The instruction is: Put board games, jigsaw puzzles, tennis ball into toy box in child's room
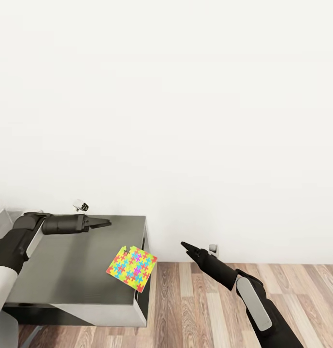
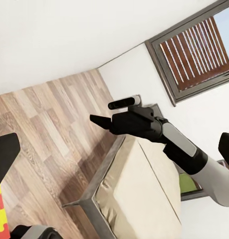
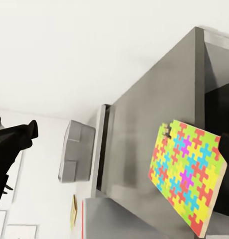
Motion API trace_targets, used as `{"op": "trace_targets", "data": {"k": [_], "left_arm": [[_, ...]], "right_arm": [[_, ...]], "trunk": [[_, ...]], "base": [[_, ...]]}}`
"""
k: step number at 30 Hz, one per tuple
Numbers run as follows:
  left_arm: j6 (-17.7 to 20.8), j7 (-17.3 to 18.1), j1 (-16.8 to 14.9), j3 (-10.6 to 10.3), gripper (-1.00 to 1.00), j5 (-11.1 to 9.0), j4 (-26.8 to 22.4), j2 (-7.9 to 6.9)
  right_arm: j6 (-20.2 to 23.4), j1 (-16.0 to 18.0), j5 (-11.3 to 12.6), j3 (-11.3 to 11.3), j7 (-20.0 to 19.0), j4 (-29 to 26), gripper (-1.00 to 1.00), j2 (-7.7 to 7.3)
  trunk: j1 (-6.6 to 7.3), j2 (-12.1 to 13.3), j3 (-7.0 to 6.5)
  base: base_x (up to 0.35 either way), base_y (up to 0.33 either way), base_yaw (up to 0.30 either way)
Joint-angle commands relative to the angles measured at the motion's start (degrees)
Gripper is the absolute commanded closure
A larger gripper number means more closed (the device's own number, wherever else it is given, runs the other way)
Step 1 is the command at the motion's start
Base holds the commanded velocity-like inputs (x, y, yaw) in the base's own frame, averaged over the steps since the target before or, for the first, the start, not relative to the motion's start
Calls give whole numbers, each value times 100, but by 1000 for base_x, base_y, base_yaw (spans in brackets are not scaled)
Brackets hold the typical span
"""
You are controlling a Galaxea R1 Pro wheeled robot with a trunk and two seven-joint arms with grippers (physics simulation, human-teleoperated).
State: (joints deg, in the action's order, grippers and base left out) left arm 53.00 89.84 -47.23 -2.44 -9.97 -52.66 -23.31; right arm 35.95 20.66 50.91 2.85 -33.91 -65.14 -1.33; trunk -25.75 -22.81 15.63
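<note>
One jigsaw puzzle [image 1: 131, 268], a square sheet of bright interlocking pieces, lies at the right edge of the table's dark grey lower section [image 1: 74, 266], one corner past the rim. The right wrist view shows the jigsaw puzzle [image 3: 186, 174] close up, with the light grey toy box [image 3: 77, 149] farther along the table. My left gripper [image 1: 107, 223] hovers open over the back of that section, up and left of the puzzle. My right gripper [image 1: 184, 245] hangs open over the floor to the puzzle's right, pointing toward it. Part of the cream bed [image 2: 139, 199] appears behind my right gripper [image 2: 94, 119].
Wood-plank floor [image 1: 209, 309] stretches right of the table, below a plain white wall [image 1: 185, 121]. A slatted window [image 2: 194, 50] sits in the wall beyond the bed. A thin yellow and red edge [image 3: 77, 211] shows near the toy box; what it is I cannot tell.
</note>
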Motion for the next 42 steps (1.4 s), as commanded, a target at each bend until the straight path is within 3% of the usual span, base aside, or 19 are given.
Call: {"op": "trace_targets", "data": {"k": [1, 20, 42], "left_arm": [[61, 16, -5, -19, -100, -15, 1, -7], [52, 16, -5, -19, -100, -14, 1, -7], [57, 16, -5, -19, -100, -10, 18, 4]], "right_arm": [[6, 1, 36, 5, 8, -7, -100, -5], [-245, -84, 24, 13, -416, -50, -100, -29], [-246, -89, 24, 15, -441, -113, -100, -88]], "trunk": [[-4, -10, 1], [-4, -10, -179], [-4, -10, -388]], "base": [[0, 0, 0], [0, 0, 0], [80, 29, 0]]}}
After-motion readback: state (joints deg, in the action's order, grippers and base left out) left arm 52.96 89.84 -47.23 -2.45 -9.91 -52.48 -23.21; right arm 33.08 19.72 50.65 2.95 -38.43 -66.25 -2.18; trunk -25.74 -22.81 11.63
